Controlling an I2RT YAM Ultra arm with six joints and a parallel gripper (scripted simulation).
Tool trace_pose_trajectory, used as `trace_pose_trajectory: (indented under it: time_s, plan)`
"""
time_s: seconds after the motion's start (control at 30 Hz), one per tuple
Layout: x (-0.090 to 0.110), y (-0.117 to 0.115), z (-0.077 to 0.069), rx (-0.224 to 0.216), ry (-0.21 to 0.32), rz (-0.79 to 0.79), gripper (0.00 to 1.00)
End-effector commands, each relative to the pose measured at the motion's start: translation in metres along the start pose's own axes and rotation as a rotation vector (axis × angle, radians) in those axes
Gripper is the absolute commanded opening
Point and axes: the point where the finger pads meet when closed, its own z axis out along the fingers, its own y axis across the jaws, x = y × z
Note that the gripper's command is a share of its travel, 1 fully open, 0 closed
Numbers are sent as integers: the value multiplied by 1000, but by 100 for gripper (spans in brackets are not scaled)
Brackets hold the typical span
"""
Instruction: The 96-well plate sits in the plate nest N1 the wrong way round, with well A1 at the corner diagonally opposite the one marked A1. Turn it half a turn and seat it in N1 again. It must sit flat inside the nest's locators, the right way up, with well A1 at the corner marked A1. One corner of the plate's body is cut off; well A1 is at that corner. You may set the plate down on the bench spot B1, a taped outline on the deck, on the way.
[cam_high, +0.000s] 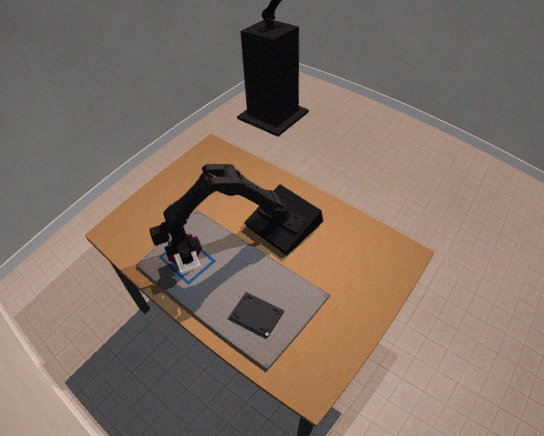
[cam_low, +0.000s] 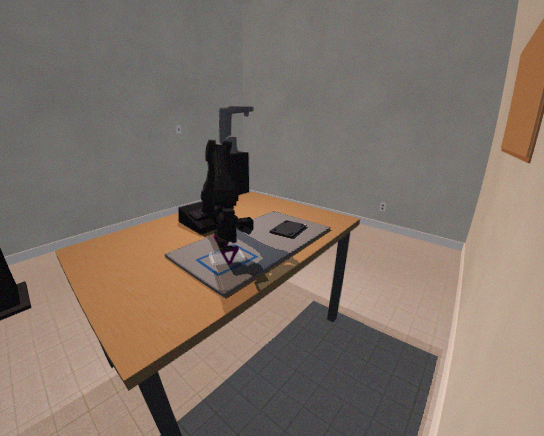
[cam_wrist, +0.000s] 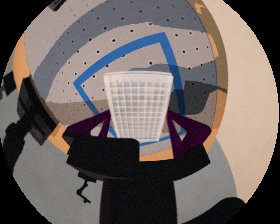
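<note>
Arm (cam_high: 220, 185), black, six-jointed, is seen reaching from its base (cam_high: 309, 216) down to the left end of the grey perforated deck (cam_high: 300, 295).

Gripper (cam_high: 188, 256): positioned directly over the bench spot B1 (cam_high: 208, 259), a blue taped outline. Jaws are only partly open, closed to about the plate's width; the purple fingers are seen on either side of the plate, and contact cannot be told.

96-well plate (cam_wrist: 138, 105): white, translucent, gridded. It is laid flat on the deck inside the blue outline, between the jaws. The cut corner cannot be made out.

Plate nest N1 (cam_high: 256, 314): a dark square fixture, set well apart to the right on the same deck, with a pale mark at its near corner.

Surface (cam_high: 380, 270): wooden, carrying the deck and arm base.

Black pedestal (cam_high: 271, 75): stood on the tiled floor behind the surface.
</note>
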Motion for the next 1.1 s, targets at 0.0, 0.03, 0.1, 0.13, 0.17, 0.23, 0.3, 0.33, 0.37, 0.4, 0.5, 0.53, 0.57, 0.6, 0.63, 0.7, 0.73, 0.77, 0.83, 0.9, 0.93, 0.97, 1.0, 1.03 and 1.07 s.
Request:
trace_pose_trajectory:
  time_s: [0.0,0.03,0.1,0.13,0.17,0.23,0.3,0.33,0.37,0.4,0.5,0.53,0.57,0.6,0.63,0.7,0.73,0.77,0.83,0.9,0.93,0.97,1.0,1.03,1.07]
  plan:
    - [-1,-4,-5,17,-1,-1,100]
    - [-1,-4,-5,17,-1,-1,100]
    - [-1,-4,-5,17,-1,-1,100]
    - [-1,-4,-5,17,-1,-1,100]
    - [-1,-4,-5,17,-1,-1,100]
    - [-6,-11,-19,43,-4,-8,100]
    - [-4,-10,-25,43,-4,-6,100]
    - [-3,-10,-27,44,-3,-5,100]
    - [-1,-10,-30,44,-3,-4,100]
    - [0,-10,-33,44,-3,-3,100]
    - [1,-10,-41,45,-3,-1,100]
    - [1,-10,-44,45,-3,-1,100]
    - [1,-9,-47,45,-3,-1,100]
    - [1,-9,-49,45,-3,-1,100]
    - [1,-9,-52,45,-3,-1,100]
    - [1,-9,-52,45,-3,-1,100]
    - [1,-9,-55,45,-3,-1,100]
    - [1,-9,-57,45,-3,-1,100]
    - [1,-9,-63,45,-3,-1,100]
    - [1,-8,-68,45,-3,-1,100]
    - [1,-8,-71,45,-3,-1,100]
    - [1,-8,-73,45,-3,-1,100]
    - [1,-8,-76,45,-3,-1,100]
    - [1,-8,-79,45,-3,-1,100]
    - [1,-8,-81,45,-3,-1,100]
